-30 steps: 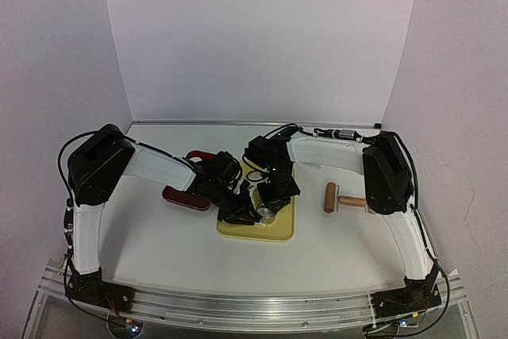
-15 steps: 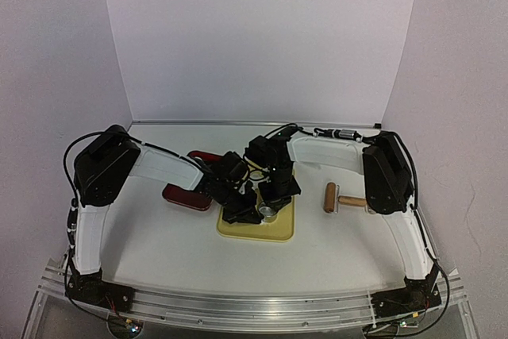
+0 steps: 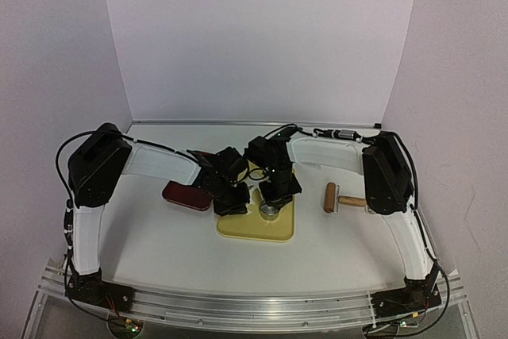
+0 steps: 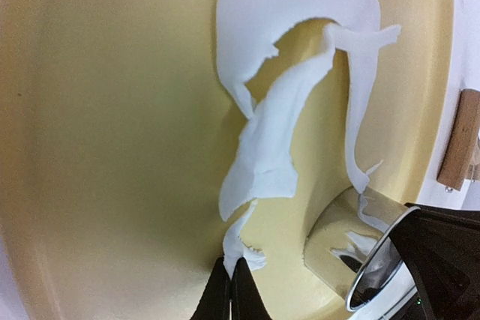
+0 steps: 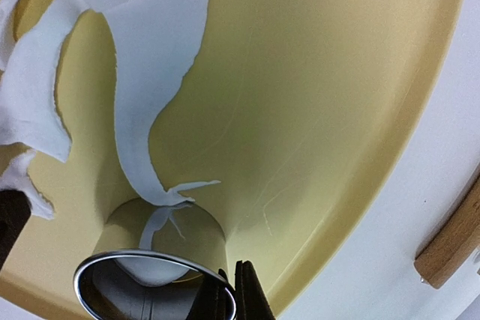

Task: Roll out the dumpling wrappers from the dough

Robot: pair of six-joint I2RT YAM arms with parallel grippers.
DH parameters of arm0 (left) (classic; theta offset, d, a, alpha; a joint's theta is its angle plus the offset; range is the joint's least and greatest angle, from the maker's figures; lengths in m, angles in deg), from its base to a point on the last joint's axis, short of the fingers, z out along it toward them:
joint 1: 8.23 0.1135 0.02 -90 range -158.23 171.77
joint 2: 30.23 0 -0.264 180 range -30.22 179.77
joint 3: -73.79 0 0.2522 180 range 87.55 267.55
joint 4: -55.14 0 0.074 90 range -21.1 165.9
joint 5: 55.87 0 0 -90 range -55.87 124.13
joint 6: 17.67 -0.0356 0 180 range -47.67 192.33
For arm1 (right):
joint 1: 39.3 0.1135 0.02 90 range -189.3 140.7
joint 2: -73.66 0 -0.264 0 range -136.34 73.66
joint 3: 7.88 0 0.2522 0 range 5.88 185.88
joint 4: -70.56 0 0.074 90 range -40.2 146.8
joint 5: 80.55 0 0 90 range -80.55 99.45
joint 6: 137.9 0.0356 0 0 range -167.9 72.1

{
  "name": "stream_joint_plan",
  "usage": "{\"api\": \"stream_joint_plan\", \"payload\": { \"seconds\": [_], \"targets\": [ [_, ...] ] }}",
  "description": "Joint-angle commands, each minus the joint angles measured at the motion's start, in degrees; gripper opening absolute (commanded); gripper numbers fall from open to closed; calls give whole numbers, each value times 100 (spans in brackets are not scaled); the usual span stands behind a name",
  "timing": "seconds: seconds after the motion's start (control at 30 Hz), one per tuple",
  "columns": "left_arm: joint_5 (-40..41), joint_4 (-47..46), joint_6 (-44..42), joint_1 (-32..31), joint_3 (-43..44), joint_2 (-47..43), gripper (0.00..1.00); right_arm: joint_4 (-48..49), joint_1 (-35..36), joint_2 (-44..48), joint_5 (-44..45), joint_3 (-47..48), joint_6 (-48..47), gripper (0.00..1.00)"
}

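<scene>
**Two tight pinches**

The left gripper [image 4: 231, 290] has its fingers pressed together on the torn tail of the dough [image 4: 270, 155], a ragged white sheet lying on the yellow board [image 4: 112, 148]. The right gripper [image 5: 229, 294] pinches the rim of the cutter [image 5: 172, 297], which stands on the board at the sheet's edge.
</scene>
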Motion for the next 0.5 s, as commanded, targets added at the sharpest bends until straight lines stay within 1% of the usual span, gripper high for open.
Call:
{"api": "stream_joint_plan", "payload": {
  "seconds": [0.0,0.03,0.2,0.23,0.33,0.47],
  "targets": [
    [717,443,-221,127,-65,-50,0,-554,-18,-74,307,-14,-30,0],
    [714,353,-264,127,-67,-127,2,-558,-19,-54,252,44,-26,0],
    [985,51,-440,129,-247,-651,28,-557,-15,-30,85,217,-1,0],
    [1040,-48,-466,129,-339,-779,32,-556,-13,-30,66,232,3,0],
    [1039,-304,-486,127,-603,-1090,40,-559,-24,-17,-18,291,33,0],
    [980,-409,-468,128,-798,-1384,44,-563,-31,36,-182,420,106,0]
  ]
}}
